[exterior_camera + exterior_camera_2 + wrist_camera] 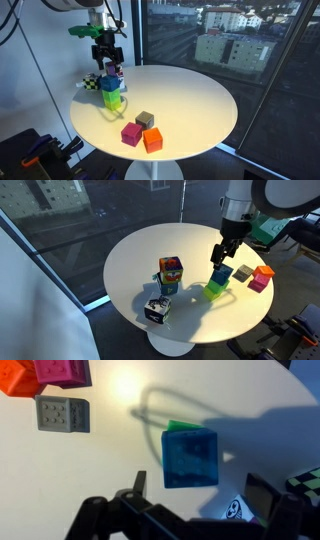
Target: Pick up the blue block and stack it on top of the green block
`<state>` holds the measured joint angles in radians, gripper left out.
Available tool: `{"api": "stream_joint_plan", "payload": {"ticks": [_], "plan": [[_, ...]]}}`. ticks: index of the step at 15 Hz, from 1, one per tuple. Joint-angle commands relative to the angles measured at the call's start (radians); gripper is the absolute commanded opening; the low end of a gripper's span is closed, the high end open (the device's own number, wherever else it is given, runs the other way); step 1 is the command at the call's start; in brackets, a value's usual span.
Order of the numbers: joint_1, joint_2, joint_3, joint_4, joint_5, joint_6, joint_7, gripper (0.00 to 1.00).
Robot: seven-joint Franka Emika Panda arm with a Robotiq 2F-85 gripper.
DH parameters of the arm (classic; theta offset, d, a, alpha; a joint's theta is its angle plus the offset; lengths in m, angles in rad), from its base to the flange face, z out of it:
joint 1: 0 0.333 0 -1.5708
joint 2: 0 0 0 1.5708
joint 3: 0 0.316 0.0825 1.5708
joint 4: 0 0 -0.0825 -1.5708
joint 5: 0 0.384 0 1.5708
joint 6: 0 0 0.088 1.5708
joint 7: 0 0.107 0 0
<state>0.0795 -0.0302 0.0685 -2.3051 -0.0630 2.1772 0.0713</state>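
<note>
The blue block [112, 86] rests on top of the green block [113, 101] near the table's edge; both exterior views show the stack, with blue [222, 276] over green [213, 291]. In the wrist view the blue block [190, 458] covers nearly all of the green block [182, 426], which shows only as a thin strip. My gripper [108, 60] hangs just above the stack, open and empty. Its fingers [200, 495] stand apart on either side, not touching the blue block. It also shows in an exterior view [222, 252].
A grey cube [145, 119], a magenta cube [131, 134] and an orange cube [152, 140] sit close together on the round white table [200, 100]. A checkered cube [156, 309] and a pile of two multicoloured cubes [171, 275] stand near the stack. Windows partly surround the table.
</note>
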Motion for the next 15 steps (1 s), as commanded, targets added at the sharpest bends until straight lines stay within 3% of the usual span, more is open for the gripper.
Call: {"api": "stream_joint_plan", "payload": {"ticks": [1,15], "plan": [[-0.001,-0.059,0.005,-0.008,0.003,-0.035,0.003,1.0],[0.0,-0.278,0.012,-0.071,0.017,-0.257,0.009,1.0]]}}
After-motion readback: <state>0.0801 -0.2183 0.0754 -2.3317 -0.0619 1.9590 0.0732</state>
